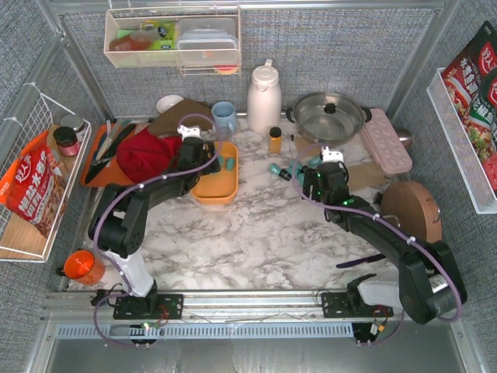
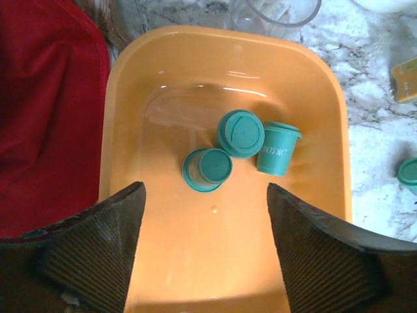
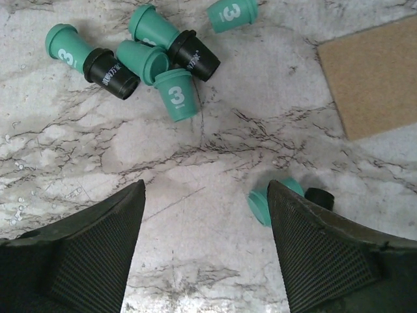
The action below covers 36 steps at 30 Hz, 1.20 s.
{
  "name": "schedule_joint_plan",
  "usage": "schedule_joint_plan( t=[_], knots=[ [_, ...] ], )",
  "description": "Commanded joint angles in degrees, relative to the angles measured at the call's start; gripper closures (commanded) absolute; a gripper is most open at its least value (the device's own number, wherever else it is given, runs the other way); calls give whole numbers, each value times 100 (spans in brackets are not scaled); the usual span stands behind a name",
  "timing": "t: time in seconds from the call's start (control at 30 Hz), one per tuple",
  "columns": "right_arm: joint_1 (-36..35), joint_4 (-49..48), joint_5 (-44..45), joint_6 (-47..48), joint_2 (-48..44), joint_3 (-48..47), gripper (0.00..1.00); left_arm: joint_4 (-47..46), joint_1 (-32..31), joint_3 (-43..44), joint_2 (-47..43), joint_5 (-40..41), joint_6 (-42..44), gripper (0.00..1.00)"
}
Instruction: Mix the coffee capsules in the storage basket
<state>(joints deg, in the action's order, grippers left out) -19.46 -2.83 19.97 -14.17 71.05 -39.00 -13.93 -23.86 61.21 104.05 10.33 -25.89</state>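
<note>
The orange-yellow storage basket (image 1: 211, 189) lies left of centre; in the left wrist view its floor (image 2: 195, 254) holds three teal coffee capsules (image 2: 240, 133), two on end and one tipped. My left gripper (image 2: 205, 248) hangs open over the basket's far left part, empty. Another teal capsule (image 2: 409, 175) lies outside it on the marble. In the right wrist view a cluster of teal and black capsules (image 3: 176, 94) lies on the marble ahead of my open, empty right gripper (image 3: 205, 248). One teal capsule (image 3: 264, 203) and a black one (image 3: 319, 197) lie by its right finger.
A red cloth (image 1: 147, 155) lies against the basket's left side. A blue mug (image 1: 224, 116), white thermos (image 1: 264, 97), amber bottle (image 1: 275, 140), steel pot (image 1: 330, 116) and pink egg tray (image 1: 386, 140) stand behind. A cork mat (image 3: 374, 75) lies at right.
</note>
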Motion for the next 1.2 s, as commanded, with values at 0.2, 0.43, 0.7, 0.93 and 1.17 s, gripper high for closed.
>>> schedule_joint_plan(
  t=[0.2,0.43,0.7,0.93,1.17],
  knots=[
    [87,-277,-306,-42,1050,-569,37,-476,8,-529,-1093,-360,-49,11],
    [224,-315,-631,-97,2028,-1099,44,-391,-2,-1109,-2222,-893,-214,1],
    [539,-60,-1281,-200,2888,-1748,51,168,0,-1433,-3005,-1042,-400,1],
    [662,149,-1523,-217,3271,-2161,52,234,3,-1641,-3382,-1095,-488,1],
    [672,243,-1540,-226,3438,-2283,52,282,-1,-1747,-3554,-1051,-488,1]
  ],
)
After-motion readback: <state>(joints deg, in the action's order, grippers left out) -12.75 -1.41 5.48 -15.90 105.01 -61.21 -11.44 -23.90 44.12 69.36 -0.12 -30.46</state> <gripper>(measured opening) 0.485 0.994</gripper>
